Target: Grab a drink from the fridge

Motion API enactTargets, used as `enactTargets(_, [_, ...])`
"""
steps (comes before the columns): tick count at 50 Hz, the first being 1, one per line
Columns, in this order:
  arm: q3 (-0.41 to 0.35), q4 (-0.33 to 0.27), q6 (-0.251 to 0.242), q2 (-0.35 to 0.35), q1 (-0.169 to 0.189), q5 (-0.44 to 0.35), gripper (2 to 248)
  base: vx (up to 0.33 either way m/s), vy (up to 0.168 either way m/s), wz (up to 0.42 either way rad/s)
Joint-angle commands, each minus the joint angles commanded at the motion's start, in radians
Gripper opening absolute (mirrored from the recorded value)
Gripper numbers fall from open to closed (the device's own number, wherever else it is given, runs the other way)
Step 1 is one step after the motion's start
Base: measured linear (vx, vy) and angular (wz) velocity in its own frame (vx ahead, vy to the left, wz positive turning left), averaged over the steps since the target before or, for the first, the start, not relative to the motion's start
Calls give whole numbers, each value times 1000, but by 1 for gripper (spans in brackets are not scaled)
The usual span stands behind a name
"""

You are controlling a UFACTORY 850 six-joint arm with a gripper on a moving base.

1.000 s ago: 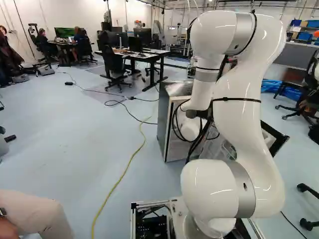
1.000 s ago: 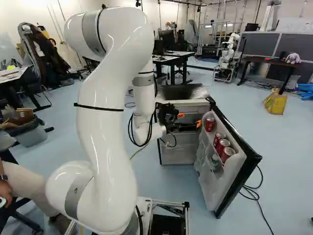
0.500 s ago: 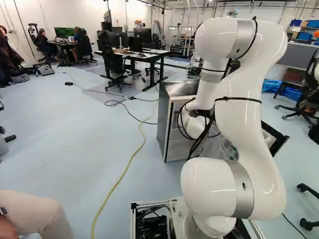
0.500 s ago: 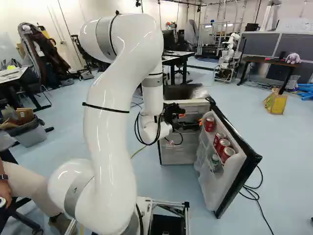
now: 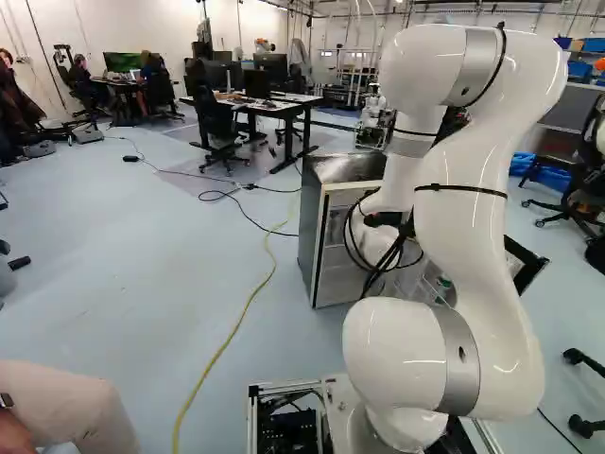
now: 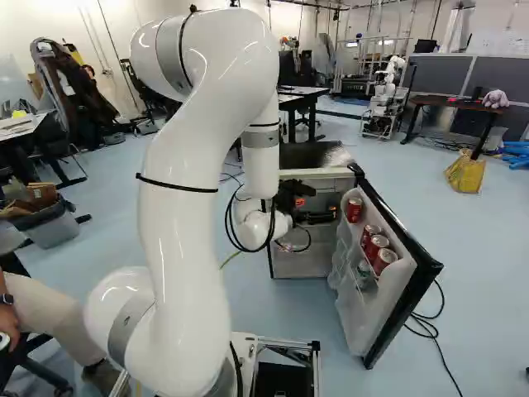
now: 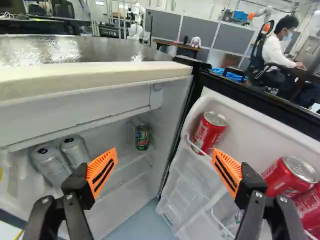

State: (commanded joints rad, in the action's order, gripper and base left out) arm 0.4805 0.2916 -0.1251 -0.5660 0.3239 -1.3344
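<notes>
Gripper [image 7: 164, 167] agape and empty, the white arm [image 6: 186, 231] faced the open, white-lined fridge [image 7: 100, 79], a green metal can [image 7: 142, 137] standing farther in, ahead between the orange pads [image 7: 101, 170].

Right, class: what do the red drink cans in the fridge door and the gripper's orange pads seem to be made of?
Red drink cans: glossy painted metal, probably aluminium; their bare lids shine silver. Orange pads: matte plastic or rubber; the even colour and slots fit both.
</notes>
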Motion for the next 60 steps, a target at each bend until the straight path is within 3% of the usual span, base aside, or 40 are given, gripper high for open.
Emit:
enactTargets(29, [-71,-186,0,46,18,119,247,0,0,0])
enactTargets(44, [-72,-190,0,47,18,124,247,0,0,0])
enactTargets(60, [-75,-120,0,49,12,124,247,0,0,0])
